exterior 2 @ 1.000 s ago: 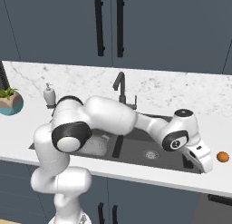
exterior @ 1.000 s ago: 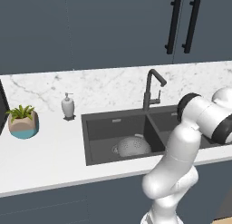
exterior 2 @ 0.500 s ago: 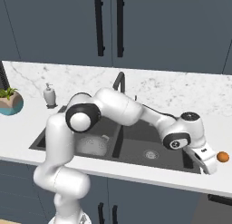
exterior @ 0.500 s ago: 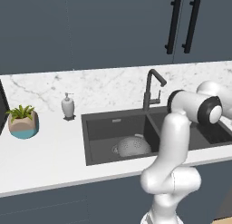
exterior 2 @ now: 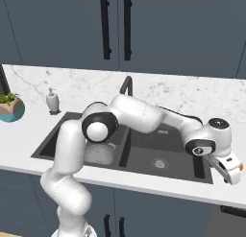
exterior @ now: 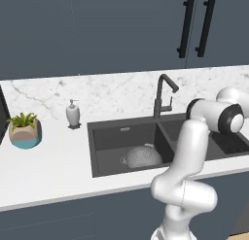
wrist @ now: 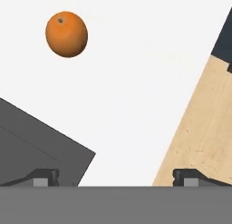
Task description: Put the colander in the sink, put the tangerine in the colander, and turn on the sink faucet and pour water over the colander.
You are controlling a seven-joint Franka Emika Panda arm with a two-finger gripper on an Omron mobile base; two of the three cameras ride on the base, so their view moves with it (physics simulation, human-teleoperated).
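While the white arm is reaching toward the right edge of the right base view, its gripper is hanging over the pale counter just past the right end of the sink, with both fingers spread wide and nothing between them. Seen from the hand view, the two dark fingertips are standing far apart at the bottom of the frame, and the tangerine is sitting alone on the white counter in the upper left, well apart from them and not yet lined up between them. A dark corner of the sink is showing at the lower left of that view, and pale wooden floor is showing at the right, so the fruit is lying beside the sink. In the left base view the colander is already resting in the left basin at the middle of the frame, and the sink faucet is standing behind the divider — its spout is angling to the right. The tangerine is probably light, smooth and round, so it may roll away if one finger is nudging it first; its skin looks soft enough to dent. A sensible hold is across its widest middle, fingers coming straight down on either side — closing gently.
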